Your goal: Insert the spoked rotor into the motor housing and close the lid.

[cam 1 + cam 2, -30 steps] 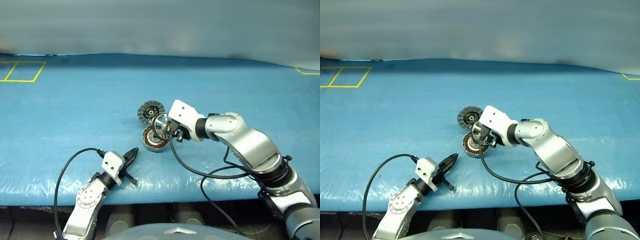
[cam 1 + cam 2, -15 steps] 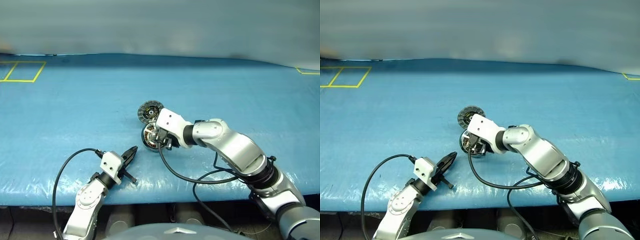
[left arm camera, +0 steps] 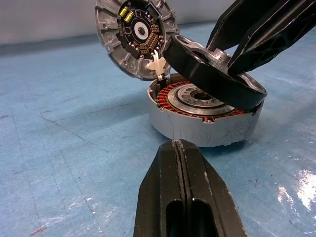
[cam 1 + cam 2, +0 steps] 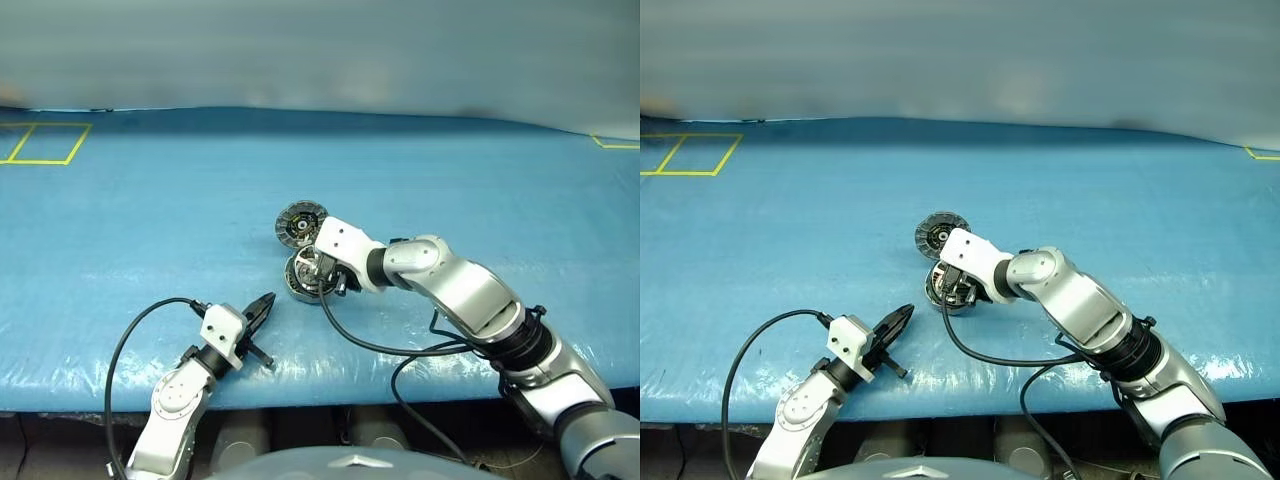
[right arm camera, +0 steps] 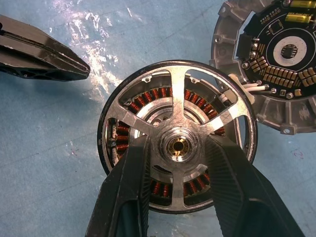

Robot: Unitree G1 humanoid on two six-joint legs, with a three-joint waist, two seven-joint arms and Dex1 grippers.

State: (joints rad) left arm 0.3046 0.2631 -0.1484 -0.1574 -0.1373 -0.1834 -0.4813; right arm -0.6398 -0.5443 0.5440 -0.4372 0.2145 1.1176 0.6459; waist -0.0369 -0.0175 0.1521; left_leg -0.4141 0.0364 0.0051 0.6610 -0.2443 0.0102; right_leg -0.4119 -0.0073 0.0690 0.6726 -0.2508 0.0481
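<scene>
Spoked rotor (image 5: 178, 143) is now sitting tilted over the motor housing (image 3: 205, 123), one edge up and the other down at the housing rim, not seated flat yet. Compared to a second ago, the right end effector (image 5: 177, 170) has shifted slightly and come down a little over the housing, pinching the rotor by its hub, one finger on each side. Inside the housing you can see the ring of copper windings through the gaps between the spokes, plus a silver centre part. Lid (image 4: 301, 223) hasn't budged, it's propped up on edge just behind the housing and touching it, circuit-board side facing out. Left end effector (image 4: 262, 309) is in the same spot near the front of the blue desk (image 4: 150, 220), fingers pressed together, holding nothing, tip aimed at the housing. From the head cameras the right wrist covers most of the housing, so can't really tell there how far in the rotor is.
</scene>
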